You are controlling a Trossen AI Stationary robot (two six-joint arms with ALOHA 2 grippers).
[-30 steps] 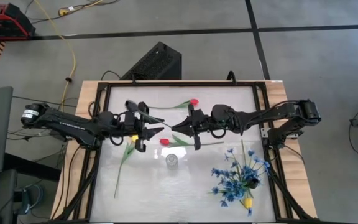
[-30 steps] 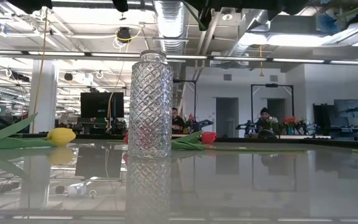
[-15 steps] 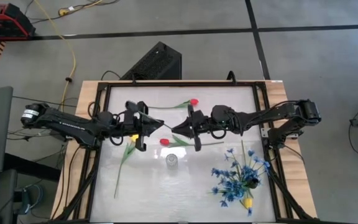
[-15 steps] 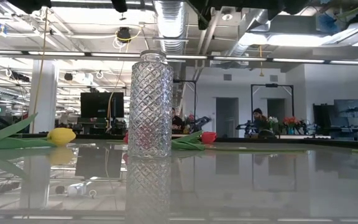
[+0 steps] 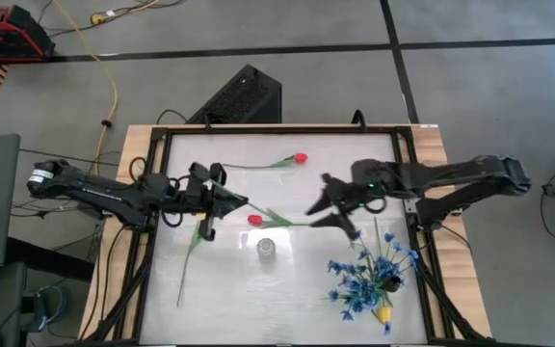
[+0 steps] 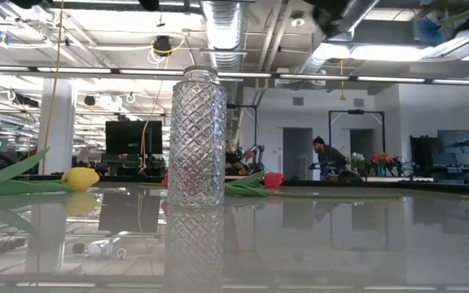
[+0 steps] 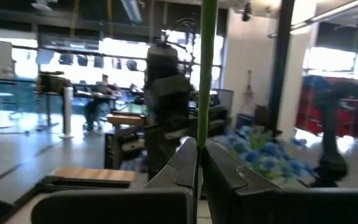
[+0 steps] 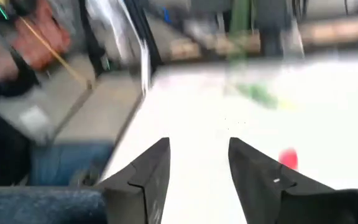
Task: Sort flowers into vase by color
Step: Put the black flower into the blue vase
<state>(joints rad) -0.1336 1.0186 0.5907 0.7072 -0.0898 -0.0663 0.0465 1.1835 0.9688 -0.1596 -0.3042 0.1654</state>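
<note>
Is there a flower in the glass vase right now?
No, the glass vase stands empty in the low view, with a red tulip lying behind it.

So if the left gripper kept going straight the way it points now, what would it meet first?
Probably the right gripper; the left gripper, shut on a green stem, points toward it. Heights are unclear.

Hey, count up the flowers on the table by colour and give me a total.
Red tulips: 2
Yellow tulips: 2
Blue blossom bunch: 1
Total: 5
</note>
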